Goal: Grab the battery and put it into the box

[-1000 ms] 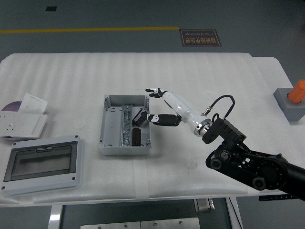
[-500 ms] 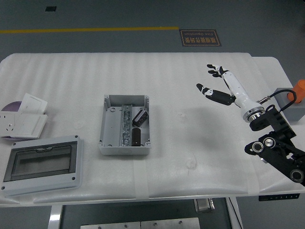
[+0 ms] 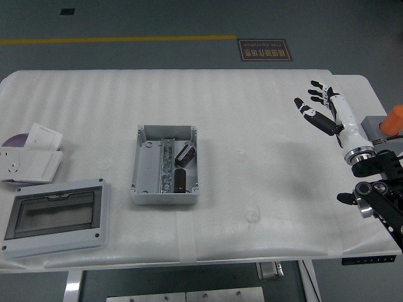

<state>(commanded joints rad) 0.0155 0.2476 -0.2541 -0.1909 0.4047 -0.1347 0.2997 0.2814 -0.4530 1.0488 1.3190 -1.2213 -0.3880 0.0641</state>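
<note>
An open grey box (image 3: 165, 165) sits at the middle of the white table. Inside it, on the right of a metal rail, lie two dark batteries: one tilted (image 3: 184, 155) and one upright below it (image 3: 180, 181). My right hand (image 3: 318, 104) is far off at the table's right edge, raised, fingers spread and holding nothing. The right arm's black joints (image 3: 378, 189) show at the lower right. My left arm is out of sight.
The grey box lid with a clear window (image 3: 55, 216) lies at the front left. A white socket plate (image 3: 25, 165), a white card (image 3: 42, 137) and a purple disc (image 3: 14, 140) sit at the left edge. A grey block with an orange cylinder (image 3: 394, 123) is at the right edge.
My right hand let go of a battery inside the box and pulled back to the right edge of the table, fingers spread. The tilted battery stays in the box.
</note>
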